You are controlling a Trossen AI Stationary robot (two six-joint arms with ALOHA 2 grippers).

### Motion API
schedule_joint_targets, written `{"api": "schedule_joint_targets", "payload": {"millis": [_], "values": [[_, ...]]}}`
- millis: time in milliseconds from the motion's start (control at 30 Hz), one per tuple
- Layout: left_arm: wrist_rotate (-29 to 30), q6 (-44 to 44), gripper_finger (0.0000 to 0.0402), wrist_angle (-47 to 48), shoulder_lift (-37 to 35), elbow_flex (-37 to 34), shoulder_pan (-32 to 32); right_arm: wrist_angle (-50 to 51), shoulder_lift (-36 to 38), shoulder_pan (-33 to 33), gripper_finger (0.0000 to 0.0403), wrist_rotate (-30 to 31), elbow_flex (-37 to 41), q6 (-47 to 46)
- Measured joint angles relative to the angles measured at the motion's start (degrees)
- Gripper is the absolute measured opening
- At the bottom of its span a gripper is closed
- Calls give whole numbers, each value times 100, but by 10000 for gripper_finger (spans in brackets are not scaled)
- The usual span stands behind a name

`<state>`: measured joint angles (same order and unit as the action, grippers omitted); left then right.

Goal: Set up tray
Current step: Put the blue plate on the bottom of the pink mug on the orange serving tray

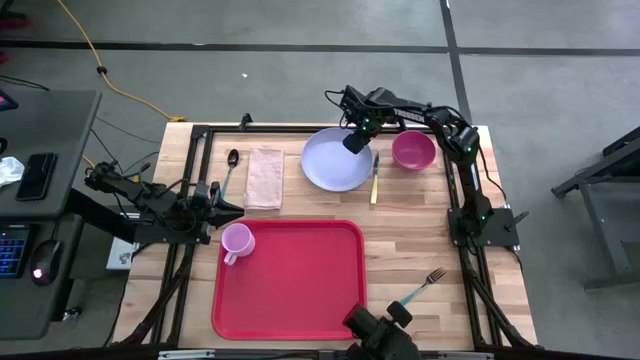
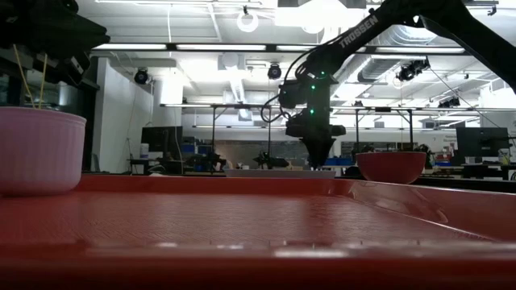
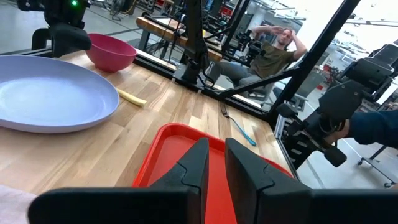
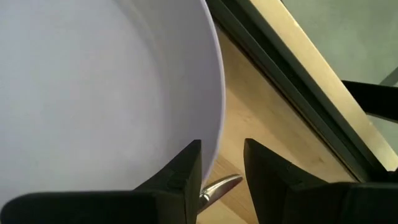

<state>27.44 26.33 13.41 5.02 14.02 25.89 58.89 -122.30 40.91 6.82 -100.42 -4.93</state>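
The red tray [image 1: 300, 285] lies at the table's near middle, and a pink cup [image 1: 237, 242] stands on its far left corner. A lavender plate [image 1: 335, 160] rests flat on the wood beyond the tray. My right gripper [image 1: 355, 141] points down over the plate's far right rim [image 4: 214, 134], open. One finger stands over the plate and the other over the table, just above the rim. My left gripper [image 1: 228, 207] waits level at the table's left, beside the cup, its fingers [image 3: 198, 163] a little apart around nothing.
A magenta bowl [image 1: 413, 150] and a yellow-handled knife [image 1: 375, 178] lie right of the plate. A napkin [image 1: 265, 177] and a spoon [image 1: 231, 165] lie left of it. A teal-handled fork [image 1: 422, 286] lies right of the tray. A seated person [image 3: 267, 53] shows beyond the table.
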Motion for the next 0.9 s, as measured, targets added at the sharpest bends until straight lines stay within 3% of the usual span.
{"api": "schedule_joint_targets", "payload": {"millis": [667, 900], "values": [[0, 97, 85, 0, 0, 2, 0, -172, -461, -20, 97, -76, 9, -101], [0, 107, 85, 2, 0, 2, 0, -237, -461, -20, 46, -78, 9, -194]]}}
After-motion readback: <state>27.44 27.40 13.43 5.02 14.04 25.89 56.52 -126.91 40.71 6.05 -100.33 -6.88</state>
